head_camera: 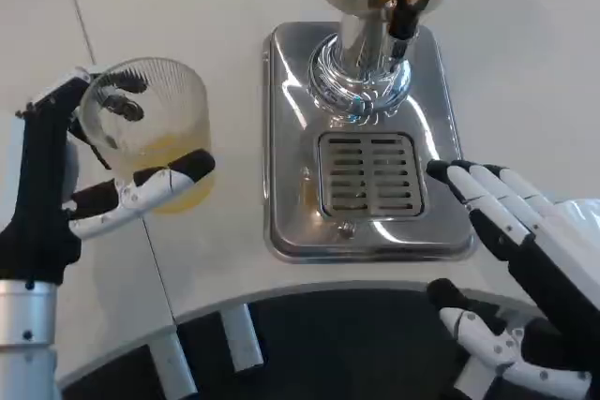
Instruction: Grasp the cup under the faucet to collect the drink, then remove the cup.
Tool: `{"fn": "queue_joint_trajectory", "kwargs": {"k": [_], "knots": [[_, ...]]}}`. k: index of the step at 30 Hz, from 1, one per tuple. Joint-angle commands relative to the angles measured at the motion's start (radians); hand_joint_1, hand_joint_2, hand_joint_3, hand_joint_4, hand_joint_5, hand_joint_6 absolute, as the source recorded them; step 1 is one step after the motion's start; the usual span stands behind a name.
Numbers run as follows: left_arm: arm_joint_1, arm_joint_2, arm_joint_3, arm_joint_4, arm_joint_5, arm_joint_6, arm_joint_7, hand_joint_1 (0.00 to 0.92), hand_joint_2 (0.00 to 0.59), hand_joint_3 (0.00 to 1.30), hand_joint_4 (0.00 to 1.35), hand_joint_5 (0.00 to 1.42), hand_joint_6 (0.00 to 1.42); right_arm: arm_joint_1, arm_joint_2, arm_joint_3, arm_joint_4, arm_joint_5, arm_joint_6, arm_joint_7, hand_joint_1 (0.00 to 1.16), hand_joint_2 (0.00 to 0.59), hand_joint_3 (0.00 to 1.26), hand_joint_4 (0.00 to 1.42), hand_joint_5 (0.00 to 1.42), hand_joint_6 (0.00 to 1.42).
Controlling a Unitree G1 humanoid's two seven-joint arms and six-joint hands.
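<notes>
cup [150,133]: clear ribbed plastic, some orange drink at the bottom; light, thin-walled, likely slippery, spills if tilted
grip: take it round the sidewall, firm but no squeeze, mouth up
left hand [70,185]: wrapped round cup, thumb across the lower front, fingers behind
cup place: inside left hand, well left of drip tray [291,147], away from faucet [408,2]
right hand [525,250]: empty, fingers spread, tips at tray's right edge
stage: looks collected, cup removed
</notes>
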Motion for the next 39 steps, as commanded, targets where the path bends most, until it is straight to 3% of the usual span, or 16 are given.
{"fn": "queue_joint_trajectory", "kwargs": {"k": [1, 9, 18, 23, 28, 34, 39], "knots": [[0.033, -0.01, 0.015, -0.079, -0.02, -0.043, -0.038, 0.776, 0.0, 1.09, 1.16, 1.41, 1.42, 0.023, -0.022, -0.016, 0.005, -0.017, -0.062, -0.028, 0.21, 0.499, 0.01, 0.0, 0.0, 0.08], [0.132, -0.021, 0.021, -0.205, -0.055, -0.09, -0.131, 0.776, 0.0, 1.09, 1.16, 1.41, 1.42, 0.092, -0.029, -0.063, 0.005, -0.006, -0.21, -0.106, 0.21, 0.516, 0.01, 0.0, 0.0, 0.04], [0.246, -0.054, 0.023, -0.335, -0.057, -0.132, -0.19, 0.776, 0.0, 1.09, 1.16, 1.41, 1.42, 0.133, -0.016, -0.081, 0.016, 0.011, -0.298, -0.143, 0.2, 0.52, 0.01, 0.0, 0.0, 0.03], [0.302, -0.069, 0.028, -0.393, -0.053, -0.154, -0.215, 0.776, 0.0, 1.09, 1.16, 1.41, 1.42, 0.17, -0.003, -0.096, 0.03, 0.008, -0.364, -0.196, 0.18, 0.527, 0.0, 0.0, 0.0, 0.01], [0.362, -0.092, 0.006, -0.433, -0.035, -0.176, -0.229, 0.776, 0.0, 1.09, 1.16, 1.41, 1.42, 0.243, 0.035, -0.114, 0.043, -0.011, -0.462, -0.286, 0.17, 0.532, 0.0, 0.0, 0.0, 0.0], [0.392, -0.119, -0.019, -0.451, -0.016, -0.191, -0.239, 0.777, 0.0, 1.09, 1.16, 1.41, 1.42, 0.304, 0.061, -0.124, 0.05, -0.009, -0.519, -0.319, 0.16, 0.532, 0.0, 0.0, 0.0, 0.0], [0.395, -0.131, -0.033, -0.44, -0.013, -0.193, -0.247, 0.777, 0.0, 1.09, 1.16, 1.41, 1.42, 0.312, 0.063, -0.123, 0.044, -0.005, -0.527, -0.306, 0.15, 0.533, 0.0, 0.0, 0.0, 0.0]]}}
